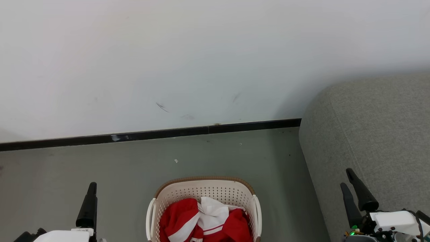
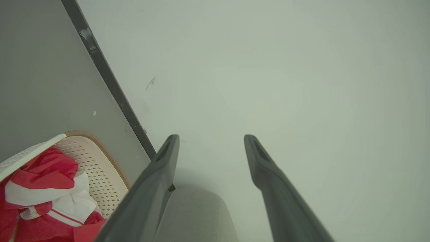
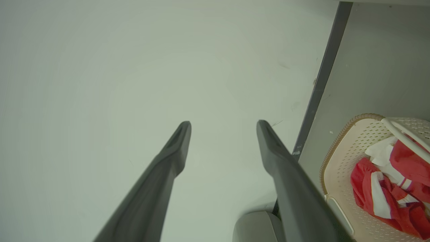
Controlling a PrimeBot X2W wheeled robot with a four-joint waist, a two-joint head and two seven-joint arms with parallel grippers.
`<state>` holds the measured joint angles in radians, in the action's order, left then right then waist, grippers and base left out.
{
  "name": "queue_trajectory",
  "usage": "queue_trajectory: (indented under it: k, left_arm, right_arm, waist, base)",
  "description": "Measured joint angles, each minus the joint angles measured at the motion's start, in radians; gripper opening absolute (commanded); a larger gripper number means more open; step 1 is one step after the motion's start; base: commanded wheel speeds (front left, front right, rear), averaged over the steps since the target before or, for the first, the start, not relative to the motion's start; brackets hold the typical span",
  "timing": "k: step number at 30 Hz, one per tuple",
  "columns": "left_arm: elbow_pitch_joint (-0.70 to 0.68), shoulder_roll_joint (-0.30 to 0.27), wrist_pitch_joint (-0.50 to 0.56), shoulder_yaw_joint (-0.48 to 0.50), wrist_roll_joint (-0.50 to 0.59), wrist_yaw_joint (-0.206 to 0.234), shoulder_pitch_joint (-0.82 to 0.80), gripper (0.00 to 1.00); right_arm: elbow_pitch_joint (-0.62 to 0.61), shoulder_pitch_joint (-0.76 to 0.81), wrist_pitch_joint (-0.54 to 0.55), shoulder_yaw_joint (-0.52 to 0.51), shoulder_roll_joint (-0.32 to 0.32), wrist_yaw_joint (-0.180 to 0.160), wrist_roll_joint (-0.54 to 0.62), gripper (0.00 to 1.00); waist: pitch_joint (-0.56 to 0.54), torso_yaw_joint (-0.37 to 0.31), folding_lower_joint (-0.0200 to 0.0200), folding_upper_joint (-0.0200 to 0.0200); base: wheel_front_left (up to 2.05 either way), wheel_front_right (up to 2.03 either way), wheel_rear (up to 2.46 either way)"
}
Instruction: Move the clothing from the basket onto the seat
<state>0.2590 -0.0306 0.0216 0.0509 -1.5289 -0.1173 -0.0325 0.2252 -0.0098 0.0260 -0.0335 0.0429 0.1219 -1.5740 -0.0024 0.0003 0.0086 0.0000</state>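
Clothing (image 1: 205,220) is lying crumpled inside the basket (image 1: 205,189), which is sitting on the grey floor (image 1: 100,168) near the wall (image 1: 168,50). The seat (image 1: 376,134) is standing just to the basket's right. The left gripper (image 2: 211,137) is hovering left of the basket, its fingers spread wide apart and gripping nothing. The right gripper (image 3: 224,123) is hanging over the seat's edge, its fingers likewise parted, with nothing between them.

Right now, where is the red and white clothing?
In the head view, the clothing lies inside the basket at bottom centre, on the floor left of the seat.
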Motion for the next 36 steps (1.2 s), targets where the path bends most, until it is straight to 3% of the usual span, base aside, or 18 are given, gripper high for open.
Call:
queue_trajectory:
  k: [11, 18, 29, 36]
  left_arm:
    - [-0.019, -0.038, -0.048, -0.034, 0.128, -0.001, -0.002, 1.0]
    - [-0.026, -0.069, -0.075, -0.057, 0.238, -0.001, -0.002, 1.0]
    - [-0.051, -0.098, -0.113, -0.084, 0.442, 0.002, -0.004, 1.0]
    - [-0.083, -0.122, -0.139, -0.101, 0.616, 0.022, -0.017, 1.0]
  right_arm:
    - [-0.027, -0.022, -0.05, 0.061, 0.04, 0.0, 0.123, 1.0]
    - [-0.04, -0.039, -0.086, 0.102, 0.09, 0.0, 0.267, 1.0]
    - [-0.055, -0.058, -0.125, 0.122, 0.117, 0.0, 0.494, 1.0]
    - [-0.083, -0.063, -0.151, 0.103, 0.125, 0.001, 0.705, 1.0]
  waist:
    - [-0.008, 0.0, 0.0081, 0.0]
    - [-0.011, 0.001, 0.0088, 0.0]
    - [-0.009, 0.003, 0.0006, 0.0]
    - [-0.003, 0.004, -0.0048, 0.0]
  base:
    - [0.0, 0.0, 0.0]
    - [0.0, 0.0, 0.0]
    - [0.0, 0.0, 0.0]
    - [0.0, 0.0, 0.0]
